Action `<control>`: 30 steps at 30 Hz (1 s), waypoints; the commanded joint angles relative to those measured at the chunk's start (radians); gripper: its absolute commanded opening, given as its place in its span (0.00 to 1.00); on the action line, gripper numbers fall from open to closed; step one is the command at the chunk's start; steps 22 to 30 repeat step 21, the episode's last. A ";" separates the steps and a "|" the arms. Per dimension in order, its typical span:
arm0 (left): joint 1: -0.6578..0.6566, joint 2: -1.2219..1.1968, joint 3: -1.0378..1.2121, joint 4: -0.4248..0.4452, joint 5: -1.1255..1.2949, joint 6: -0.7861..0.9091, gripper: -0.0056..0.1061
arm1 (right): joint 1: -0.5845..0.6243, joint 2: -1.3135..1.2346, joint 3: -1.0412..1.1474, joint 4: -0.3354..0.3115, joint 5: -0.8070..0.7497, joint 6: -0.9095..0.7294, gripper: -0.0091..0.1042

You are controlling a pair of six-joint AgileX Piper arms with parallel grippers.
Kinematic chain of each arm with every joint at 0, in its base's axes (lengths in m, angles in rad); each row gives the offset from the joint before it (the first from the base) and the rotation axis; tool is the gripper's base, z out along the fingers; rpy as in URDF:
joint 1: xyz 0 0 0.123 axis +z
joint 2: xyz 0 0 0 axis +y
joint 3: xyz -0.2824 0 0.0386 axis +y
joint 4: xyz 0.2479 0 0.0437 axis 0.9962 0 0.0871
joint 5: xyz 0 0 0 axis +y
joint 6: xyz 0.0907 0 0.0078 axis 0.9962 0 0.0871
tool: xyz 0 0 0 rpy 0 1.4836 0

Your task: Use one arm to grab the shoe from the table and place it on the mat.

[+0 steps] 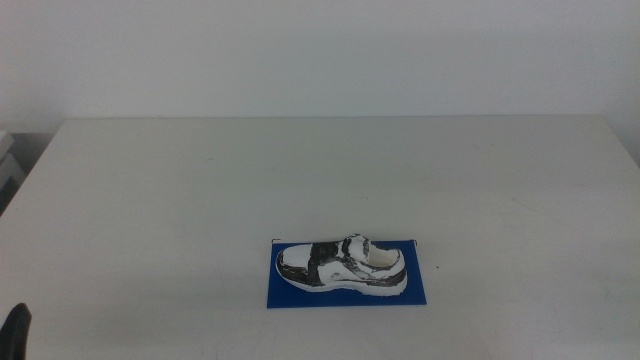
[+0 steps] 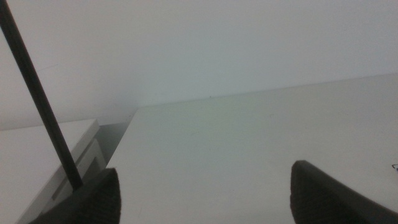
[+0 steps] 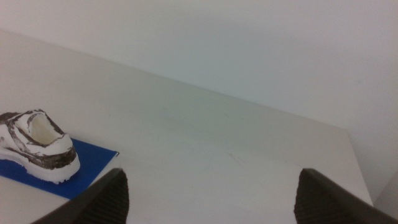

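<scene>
A plain pale wall (image 1: 320, 55) is rising behind the far edge, evenly lit and showing no shadows. At the far left a white cabinet (image 1: 8, 165) is standing beside it, a dark gap showing below.

We are looking at a table (image 1: 200, 190) with a plain white top that is showing a smooth, matt finish with no shine or grain. A thin mat (image 1: 420, 292) is lying flat on it, its royal blue face reading as even and dull, like sheet plastic or card; we cannot tell which. The shoe (image 1: 342, 266) is showing white panels beside black mottled ones that look printed or painted, a ridged white sole, and a cream lining (image 3: 42, 129) that appears soft and matt. The jaws of the left claw (image 2: 205, 193) and right claw (image 3: 211, 196) are looking dark and matt.
</scene>
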 commanded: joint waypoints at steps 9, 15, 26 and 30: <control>-0.004 -0.006 0.005 -0.009 -0.081 -0.006 0.89 | -0.006 -0.105 0.087 -0.015 -0.084 -0.003 0.83; -0.004 -0.006 0.005 -0.009 -0.082 -0.006 0.89 | -0.006 -0.105 0.156 -0.014 -0.084 -0.003 0.83; -0.004 -0.006 0.005 -0.009 -0.081 -0.006 0.89 | -0.006 -0.105 0.179 -0.014 -0.065 -0.003 0.83; -0.004 -0.006 0.005 -0.009 -0.081 -0.006 0.89 | -0.006 -0.105 0.179 -0.014 -0.065 -0.003 0.83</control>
